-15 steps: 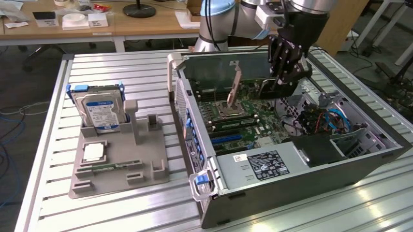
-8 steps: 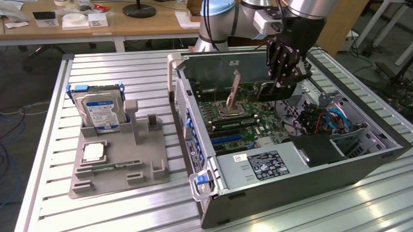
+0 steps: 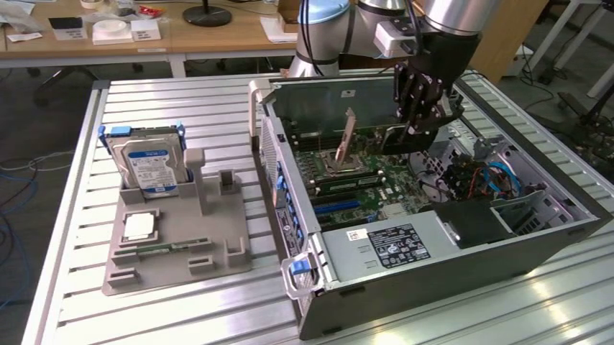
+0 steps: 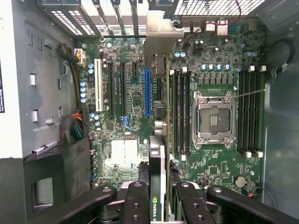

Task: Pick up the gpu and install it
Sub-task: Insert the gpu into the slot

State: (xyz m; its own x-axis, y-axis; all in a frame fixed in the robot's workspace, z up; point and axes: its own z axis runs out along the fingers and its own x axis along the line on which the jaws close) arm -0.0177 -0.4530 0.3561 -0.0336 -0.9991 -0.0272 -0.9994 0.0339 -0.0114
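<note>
While the slatted aluminium bench (image 3: 192, 108) takes up most of the exterior view, a row of wooden desks (image 3: 221, 36) runs behind it with small boxes and a round black lamp base (image 3: 207, 16) on top, and loose cables (image 3: 14, 172) lie on the grey floor at the exterior view's left. On the bench a grey holder tray (image 3: 172, 266) stands well apart from the arm; a hard drive (image 3: 149, 169) with a blue-white label sits upright in its rear slot, and a square processor chip (image 3: 139, 226) and a narrow memory stick (image 3: 161, 249) lie flat nearer the front. Just beside the tray, toward the exterior view's right, an open computer case (image 3: 461, 266) lies on its side with its motherboard (image 4: 131, 93) facing up. The robot arm (image 3: 451, 14) reaches down into the case, and its gripper (image 3: 419, 126) has the fingers (image 4: 135, 203) clamped on the gpu (image 3: 403, 140), one on each face of the card. From the wrist view the gpu (image 4: 157, 168) is seen edge-on between the fingers, running away from them to its silver end bracket (image 4: 161, 32) at the case's rear slot openings. It hangs over the motherboard, parallel to the blue expansion slot (image 4: 147, 93) and between that slot and the memory slots (image 4: 180, 112) next to the processor socket (image 4: 213, 121). Whether its lower edge touches a slot I cannot tell.
</note>
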